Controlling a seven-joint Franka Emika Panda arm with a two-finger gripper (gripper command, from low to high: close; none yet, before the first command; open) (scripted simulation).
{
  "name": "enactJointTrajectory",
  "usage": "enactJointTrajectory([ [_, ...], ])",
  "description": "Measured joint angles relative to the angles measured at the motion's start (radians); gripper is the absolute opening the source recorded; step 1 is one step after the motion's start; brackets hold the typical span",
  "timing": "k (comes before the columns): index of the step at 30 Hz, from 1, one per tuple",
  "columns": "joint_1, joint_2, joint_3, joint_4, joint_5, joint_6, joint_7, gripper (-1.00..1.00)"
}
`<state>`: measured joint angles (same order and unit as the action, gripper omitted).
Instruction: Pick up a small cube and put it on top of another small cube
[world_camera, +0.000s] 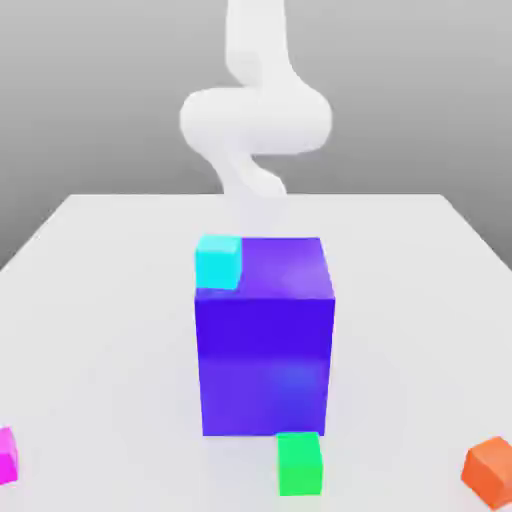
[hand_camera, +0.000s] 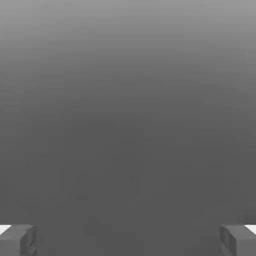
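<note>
Half of the magenta cube (world_camera: 6, 455) is cut off by the exterior view's left edge, at about eight o'clock from the big blue-purple block (world_camera: 266, 340). One corner of the orange cube (world_camera: 490, 472) is also clipped, at the right edge, near four o'clock from the block. The green cube (world_camera: 299, 463) sits whole at six o'clock, just in front of the block's base, its faces square to the camera. The cyan cube (world_camera: 218, 261) stands by the block's upper left corner; whether it rests on top or behind cannot be told. The white arm (world_camera: 255, 115) rises blurred behind, at twelve o'clock. In the hand view the gripper (hand_camera: 128, 240) holds its fingertips (hand_camera: 18, 240) wide apart, with nothing between them. No writing shows on any cube.
</note>
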<state>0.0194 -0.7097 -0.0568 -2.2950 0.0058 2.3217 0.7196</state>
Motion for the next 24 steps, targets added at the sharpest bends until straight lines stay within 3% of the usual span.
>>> enactJointTrajectory([
  [8,0.051,0.289,-0.192,0.015,0.058,0.073,-0.289,0.00],
  [15,0.067,0.543,-0.340,0.029,0.166,0.133,-0.579,0.00],
  [24,-0.057,0.881,-0.385,0.050,0.324,0.202,-0.964,0.00],
])
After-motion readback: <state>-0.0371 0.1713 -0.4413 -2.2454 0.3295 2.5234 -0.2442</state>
